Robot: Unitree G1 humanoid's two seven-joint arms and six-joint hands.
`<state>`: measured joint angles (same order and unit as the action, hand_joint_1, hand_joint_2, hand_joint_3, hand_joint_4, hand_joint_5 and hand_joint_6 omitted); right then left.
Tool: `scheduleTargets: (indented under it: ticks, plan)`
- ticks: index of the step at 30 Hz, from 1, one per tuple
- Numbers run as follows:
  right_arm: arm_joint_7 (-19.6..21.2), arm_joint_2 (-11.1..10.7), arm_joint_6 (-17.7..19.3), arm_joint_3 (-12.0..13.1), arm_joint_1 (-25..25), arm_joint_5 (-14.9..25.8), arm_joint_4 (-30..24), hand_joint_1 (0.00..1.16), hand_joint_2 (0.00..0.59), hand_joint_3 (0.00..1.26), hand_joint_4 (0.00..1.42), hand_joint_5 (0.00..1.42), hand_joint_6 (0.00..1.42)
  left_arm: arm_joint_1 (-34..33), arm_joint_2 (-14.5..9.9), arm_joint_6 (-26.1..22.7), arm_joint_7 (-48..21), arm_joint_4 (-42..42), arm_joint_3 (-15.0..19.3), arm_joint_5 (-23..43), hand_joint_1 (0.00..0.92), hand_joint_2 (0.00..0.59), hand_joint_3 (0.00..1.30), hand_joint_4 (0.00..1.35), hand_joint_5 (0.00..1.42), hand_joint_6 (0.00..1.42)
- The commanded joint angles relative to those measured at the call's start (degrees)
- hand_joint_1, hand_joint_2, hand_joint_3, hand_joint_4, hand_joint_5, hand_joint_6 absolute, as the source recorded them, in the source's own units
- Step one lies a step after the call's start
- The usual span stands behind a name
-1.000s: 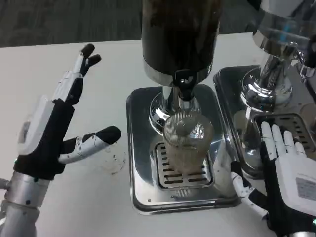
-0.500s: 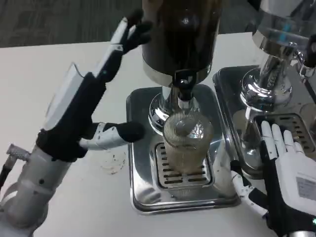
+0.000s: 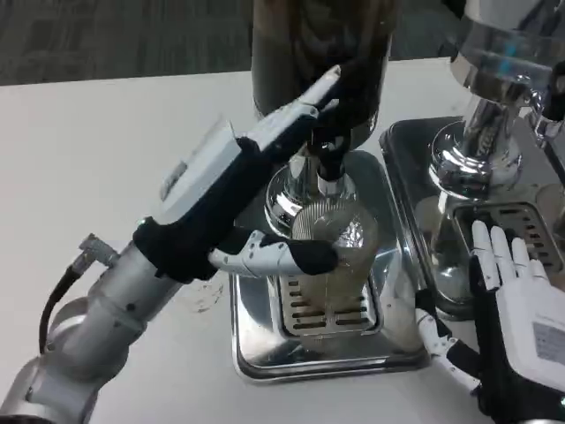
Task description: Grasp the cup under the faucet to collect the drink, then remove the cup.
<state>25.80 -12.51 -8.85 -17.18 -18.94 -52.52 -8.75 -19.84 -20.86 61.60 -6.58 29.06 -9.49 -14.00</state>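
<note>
Your cup [image 3: 331,256], a ribbed clear glass, stands upright on the slotted grate [image 3: 325,305] of the steel drip tray [image 3: 256,349], directly beneath the black faucet [image 3: 328,159] of the dark drink dispenser [image 3: 320,62]. You can see the dispenser's chrome foot [image 3: 287,199] just behind the cup. Your left robot hand [image 3: 238,190] reaches across from the left, its white back facing up and its long fingers [image 3: 309,97] stretched out flat against the front of the dispenser body, above the faucet. Its black-tipped thumb [image 3: 291,256] lies against the left side of the cup, at about mid-height; whether it actually presses the glass you cannot tell, and nothing is pinched, so this robot hand is released and spread, holding nothing. The silver left forearm [image 3: 88,327] runs down to the lower left corner over the white tabletop [image 3: 97,159]. Your right robot hand [image 3: 512,327] rests at the lower right, palm down, fingers apart and extended, grasping nothing; its fingertips [image 3: 499,247] lie on the grate of a second drip tray [image 3: 406,150], which belongs to a second, chrome dispenser [image 3: 494,106] standing just beside the first, while its thumb [image 3: 437,340] points towards the first tray's right edge.
</note>
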Motion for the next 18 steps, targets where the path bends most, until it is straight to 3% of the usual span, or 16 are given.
scheduleTargets:
  ticks: [1, 18]
  plan:
    - [1.0, 0.5, -0.2, 0.2, -1.0, -0.6, -0.7, 0.37, 0.44, 0.0, 0.0, 0.0, 0.05, -1.3, 0.9, 1.3, 0.9, 1.4, 0.5, -1.9, 0.0, 0.082, 0.06, 0.0, 0.2, 0.15]
    - [0.6, 0.8, 0.1, 0.0, -0.5, -0.5, -0.1, 0.37, 0.44, 0.0, 0.0, 0.0, 0.05, 1.5, 0.6, 2.4, 1.0, -0.4, 0.7, -3.5, 0.0, 0.095, 0.11, 0.0, 0.21, 0.18]
